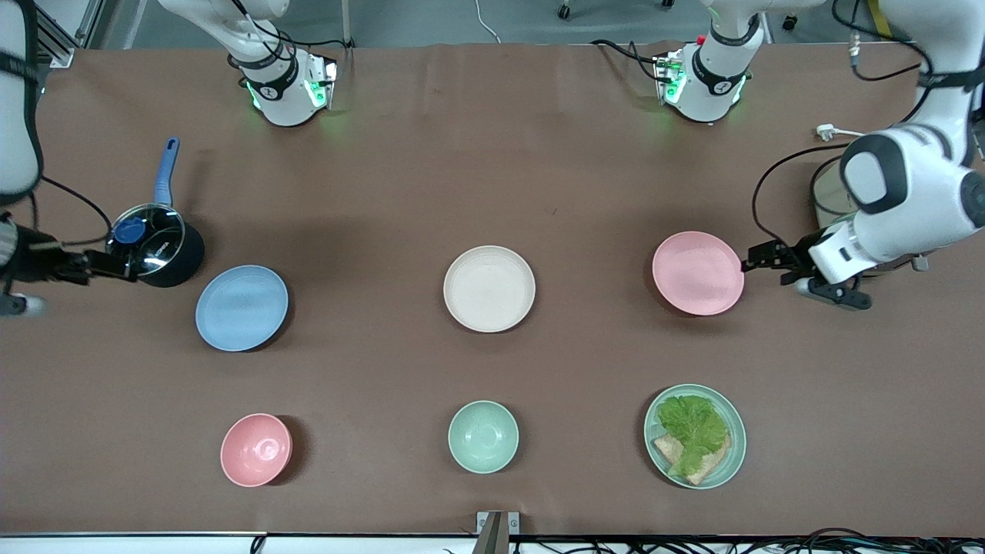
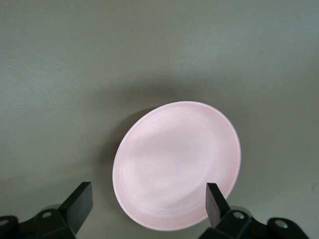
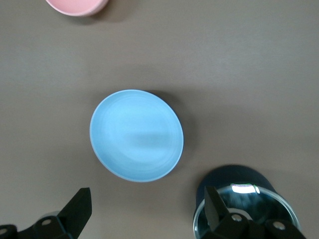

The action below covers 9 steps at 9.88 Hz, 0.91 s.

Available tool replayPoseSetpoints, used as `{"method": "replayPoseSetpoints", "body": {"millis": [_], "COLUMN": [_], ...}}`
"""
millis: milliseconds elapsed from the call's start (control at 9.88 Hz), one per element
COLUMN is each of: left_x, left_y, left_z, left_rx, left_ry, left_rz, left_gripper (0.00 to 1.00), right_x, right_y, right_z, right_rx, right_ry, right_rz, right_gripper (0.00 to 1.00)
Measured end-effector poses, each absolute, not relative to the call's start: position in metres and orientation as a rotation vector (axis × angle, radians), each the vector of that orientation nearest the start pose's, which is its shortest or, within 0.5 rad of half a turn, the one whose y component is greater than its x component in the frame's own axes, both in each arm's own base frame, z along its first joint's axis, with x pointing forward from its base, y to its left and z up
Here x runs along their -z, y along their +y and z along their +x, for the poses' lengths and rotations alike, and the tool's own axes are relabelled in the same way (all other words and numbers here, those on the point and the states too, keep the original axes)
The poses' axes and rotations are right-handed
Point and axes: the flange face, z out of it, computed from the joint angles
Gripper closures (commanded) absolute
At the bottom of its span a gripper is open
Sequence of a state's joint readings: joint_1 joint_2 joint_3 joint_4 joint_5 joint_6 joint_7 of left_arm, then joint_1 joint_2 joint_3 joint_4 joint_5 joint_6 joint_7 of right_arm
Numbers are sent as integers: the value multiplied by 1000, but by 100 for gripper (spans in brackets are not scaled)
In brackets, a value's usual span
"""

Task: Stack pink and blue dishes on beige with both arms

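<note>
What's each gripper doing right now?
Left gripper: open, empty, nearing the pink plate.
Right gripper: open, empty, by the pot.

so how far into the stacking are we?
Nothing stacked yet: beige plate is bare. Open left gripper is coming down toward the pink plate rim, about to grasp. Open right gripper is over the lidded pot, off the blue plate. Both lifts remain.

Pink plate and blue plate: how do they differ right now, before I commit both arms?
The pink plate lies toward the left arm's end of the table, the blue plate toward the right arm's end. The left pincer is open, still above the pink plate's rim; the right pincer, also open, is over a lidded pot beside the blue plate. Both are empty, flat, equal in size, and flank the beige plate.
</note>
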State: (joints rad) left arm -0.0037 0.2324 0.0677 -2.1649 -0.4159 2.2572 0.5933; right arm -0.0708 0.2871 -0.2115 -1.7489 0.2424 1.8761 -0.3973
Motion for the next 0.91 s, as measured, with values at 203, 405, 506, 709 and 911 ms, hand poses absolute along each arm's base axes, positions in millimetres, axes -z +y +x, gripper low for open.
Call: {"method": "replayPoseSetpoints", "body": {"millis": [203, 405, 506, 709, 911], "left_x": [-231, -199, -191, -186, -188], "left_y": [30, 33, 33, 34, 40], "left_z": [545, 542, 540, 538, 537], "left_rx": [-116, -162, -184, -201, -193], "left_ry": [417, 395, 391, 384, 366], "left_rz": [-3415, -3404, -3404, -3405, -3408], "left_gripper": [26, 68, 85, 99, 100], "right_x": [-327, -264, -240, -206, -190], "right_y": [-161, -166, -167, -170, -172], "right_z": [604, 591, 585, 575, 564], "right_rx": [-80, -29, -21, -29, -59], "right_ry": [-122, -121, -131, -130, -105], "right_rz": [-2866, -2804, -2797, -2772, -2753], "right_gripper": [0, 0, 3, 18, 36]}}
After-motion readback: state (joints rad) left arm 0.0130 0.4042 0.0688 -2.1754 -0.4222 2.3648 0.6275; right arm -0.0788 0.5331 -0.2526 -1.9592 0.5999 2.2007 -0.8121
